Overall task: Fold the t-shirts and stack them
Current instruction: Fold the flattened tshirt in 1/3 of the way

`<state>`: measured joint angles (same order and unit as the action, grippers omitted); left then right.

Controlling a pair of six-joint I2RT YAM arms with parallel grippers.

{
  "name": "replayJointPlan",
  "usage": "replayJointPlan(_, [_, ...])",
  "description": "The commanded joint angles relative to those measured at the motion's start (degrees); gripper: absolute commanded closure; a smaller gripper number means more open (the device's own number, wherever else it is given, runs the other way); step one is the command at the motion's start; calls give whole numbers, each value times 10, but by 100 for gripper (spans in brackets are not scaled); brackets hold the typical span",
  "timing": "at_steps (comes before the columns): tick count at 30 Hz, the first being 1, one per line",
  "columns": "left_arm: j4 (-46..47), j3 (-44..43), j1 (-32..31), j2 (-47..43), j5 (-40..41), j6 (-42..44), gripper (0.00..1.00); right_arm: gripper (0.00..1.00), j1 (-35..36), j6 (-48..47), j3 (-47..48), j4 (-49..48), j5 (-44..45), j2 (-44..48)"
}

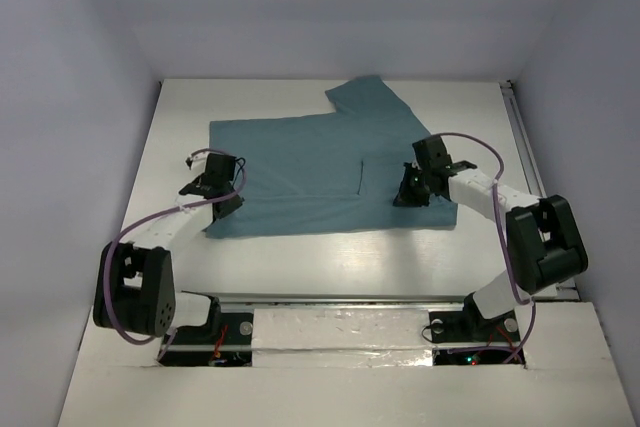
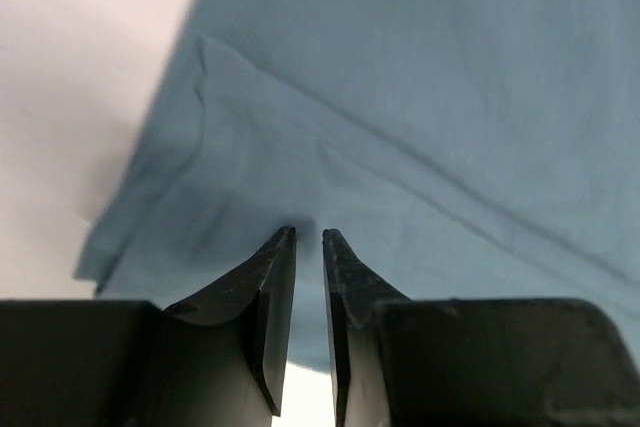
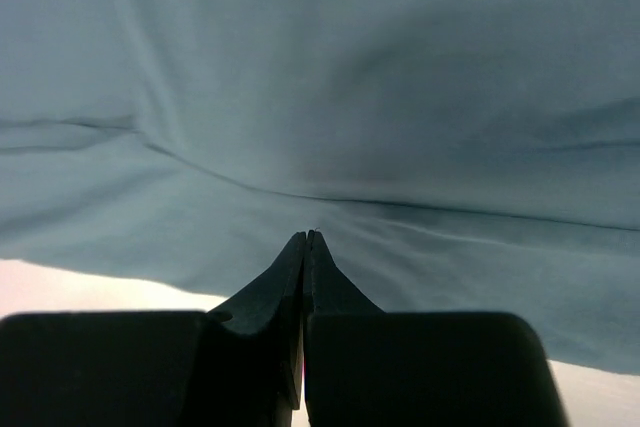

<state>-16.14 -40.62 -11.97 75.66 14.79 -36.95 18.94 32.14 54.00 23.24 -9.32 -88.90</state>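
The teal t-shirt lies partly folded on the white table, one sleeve pointing to the far edge. My left gripper sits low over the shirt's near left part. In the left wrist view its jaws stand a narrow gap apart, tips at the cloth, nothing between them. My right gripper is on the shirt's near right part. In the right wrist view it is shut, and creases in the cloth run into its tips.
Pale walls enclose the table on the left, the far side and the right. A metal rail runs along the right edge. Bare white table shows in front of the shirt and to its left.
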Motion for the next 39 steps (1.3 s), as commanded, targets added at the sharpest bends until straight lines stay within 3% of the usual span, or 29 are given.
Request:
replayJointPlan(1, [46, -16, 23, -12, 32, 4, 85, 100, -2, 1, -26, -40, 33, 0])
replayJointPlan(5, [24, -30, 62, 58, 31, 29, 84, 100, -2, 7, -63, -43, 52, 4])
replayJointPlan(7, [14, -31, 84, 57, 43, 40, 78, 100, -2, 6, -72, -47, 49, 10])
replayJointPlan(8, [24, -27, 91, 34, 47, 51, 73, 100, -2, 6, -76, -49, 49, 13])
replayJointPlan(9, [30, -19, 97, 21, 52, 56, 59, 100, -2, 6, -81, -50, 51, 18])
replayJointPlan(10, [35, -17, 103, 7, 52, 57, 57, 100, -2, 7, -82, -51, 51, 19])
replayJointPlan(24, [73, -30, 108, 50, 26, 72, 65, 100, -2, 10, -107, -71, 25, 32])
replayJointPlan(39, [111, -31, 108, 90, 6, 69, 67, 100, -2, 13, -134, -84, 6, 41])
